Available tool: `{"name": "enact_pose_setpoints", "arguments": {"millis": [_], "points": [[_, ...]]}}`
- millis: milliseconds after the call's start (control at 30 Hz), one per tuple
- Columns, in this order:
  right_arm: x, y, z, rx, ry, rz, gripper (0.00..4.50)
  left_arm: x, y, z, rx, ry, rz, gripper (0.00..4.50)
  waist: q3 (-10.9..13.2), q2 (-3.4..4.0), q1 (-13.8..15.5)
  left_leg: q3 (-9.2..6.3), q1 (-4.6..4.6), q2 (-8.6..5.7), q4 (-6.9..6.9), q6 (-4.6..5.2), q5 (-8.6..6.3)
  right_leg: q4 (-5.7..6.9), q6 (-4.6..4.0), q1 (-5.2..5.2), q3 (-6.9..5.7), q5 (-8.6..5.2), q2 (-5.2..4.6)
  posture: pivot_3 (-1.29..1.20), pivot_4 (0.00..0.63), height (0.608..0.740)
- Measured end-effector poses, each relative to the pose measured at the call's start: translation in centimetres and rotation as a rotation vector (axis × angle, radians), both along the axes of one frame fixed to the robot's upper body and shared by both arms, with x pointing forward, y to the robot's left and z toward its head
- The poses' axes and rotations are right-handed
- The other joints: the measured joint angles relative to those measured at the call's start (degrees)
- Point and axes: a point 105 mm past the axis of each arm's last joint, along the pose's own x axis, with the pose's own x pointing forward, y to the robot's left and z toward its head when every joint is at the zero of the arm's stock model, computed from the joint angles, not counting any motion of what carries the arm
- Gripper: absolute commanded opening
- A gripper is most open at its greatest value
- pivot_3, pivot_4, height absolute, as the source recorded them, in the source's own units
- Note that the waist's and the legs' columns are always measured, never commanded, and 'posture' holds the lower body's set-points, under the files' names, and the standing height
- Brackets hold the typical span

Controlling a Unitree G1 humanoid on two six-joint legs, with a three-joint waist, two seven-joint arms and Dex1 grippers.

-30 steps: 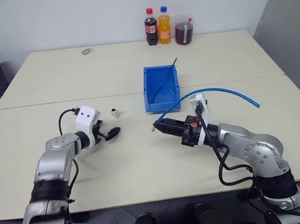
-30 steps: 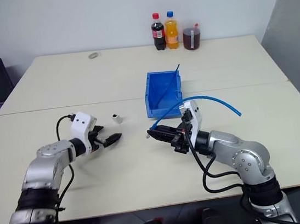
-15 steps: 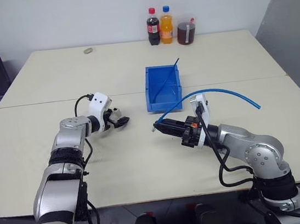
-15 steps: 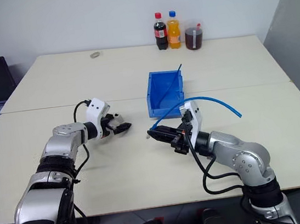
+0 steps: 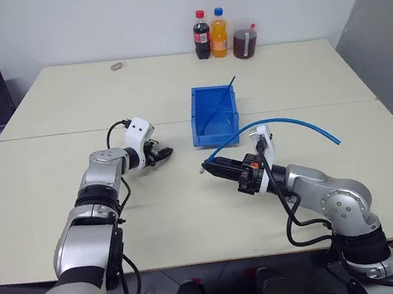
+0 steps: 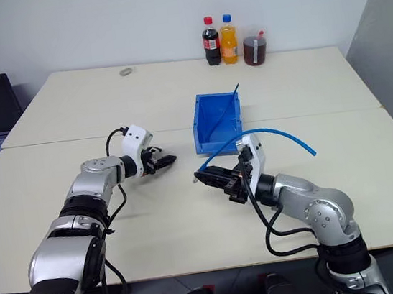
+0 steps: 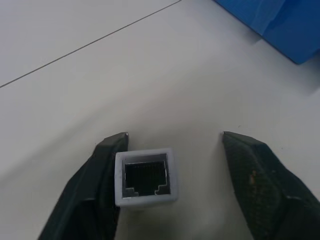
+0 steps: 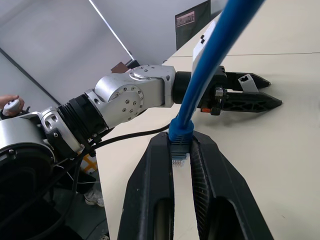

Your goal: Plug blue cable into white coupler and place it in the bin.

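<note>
With the white coupler (image 7: 145, 176) sitting on the worktop (image 5: 191, 213) between its fingers, the left gripper (image 5: 165, 152) has its jaws parted: one finger touches the coupler's side, the other stands clear, and the dark socket faces the wrist camera. Over on the right, the right gripper (image 6: 202, 177) is clamped on the blue cable (image 8: 210, 70) just behind its clear plug (image 8: 178, 155), and the cord arcs up and away over the right arm. Just beyond both grippers sits the blue bin (image 5: 213, 115), a short darker blue cable piece (image 5: 221, 99) leaning inside. Two drink bottles (image 5: 219, 34) and a jar of dark drink line the worktop's far edge.
</note>
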Motion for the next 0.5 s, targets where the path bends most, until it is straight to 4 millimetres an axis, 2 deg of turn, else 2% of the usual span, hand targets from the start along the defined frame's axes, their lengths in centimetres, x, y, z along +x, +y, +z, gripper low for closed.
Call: {"name": "enact_pose_setpoints", "arguments": {"millis": [200, 500], "points": [[-0.04, 0.05, -0.04, -0.001, 0.001, 0.002, 0.18, 0.12, 0.33, 0.00, -0.007, -0.003, 0.023, 0.87, 0.00, 0.00, -0.02, 0.00, 0.00, 0.00, 0.00, 0.00, 0.00, 0.00, 0.00, 0.00, 0.00, 0.00, 0.00, 0.00, 0.150, 0.740], [-0.21, -0.09, -0.13, -0.010, -0.004, 0.000, 0.18, -0.47, 0.31, -0.20, -0.012, -0.022, -0.015, 0.82, -0.01, 0.00, -0.04, 0.02, 0.01, 0.00, 0.00, 0.00, 0.00, 0.02, -0.25, 0.00, 0.02, 0.15, 0.00, 0.00, 0.150, 0.740]]}}
